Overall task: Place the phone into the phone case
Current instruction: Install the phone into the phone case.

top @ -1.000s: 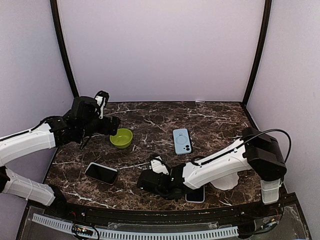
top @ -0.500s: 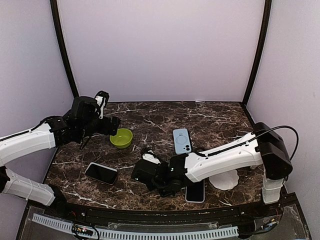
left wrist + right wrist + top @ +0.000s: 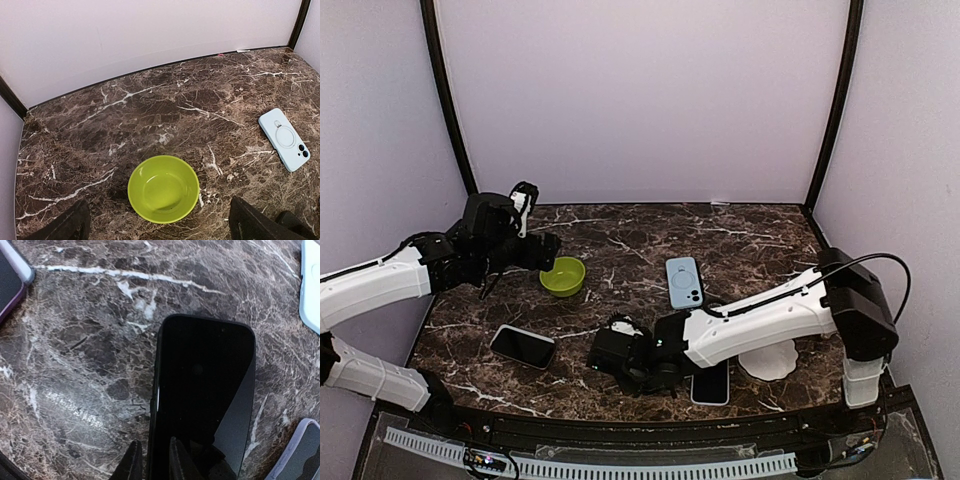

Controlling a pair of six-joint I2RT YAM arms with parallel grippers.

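Note:
The black phone (image 3: 205,385) fills the middle of the right wrist view, screen towards the camera. My right gripper (image 3: 155,457) is closing on its left long edge, one finger over the glass and one outside it. In the top view the right gripper (image 3: 620,352) sits low near the table's front and hides the phone. A lilac-rimmed phone case (image 3: 710,385) lies just right of it; the phone case's corner (image 3: 295,452) shows in the wrist view too. My left gripper (image 3: 157,212) hangs open above a green bowl (image 3: 163,188).
A light blue case (image 3: 684,282) lies back-up mid-table. Another dark phone in a purple rim (image 3: 523,346) lies front left. A white plate (image 3: 768,360) sits under the right arm. Walls stand on three sides.
The right gripper slid left along the table's front, then its jaws narrowed onto the phone's edge. The left arm has not moved.

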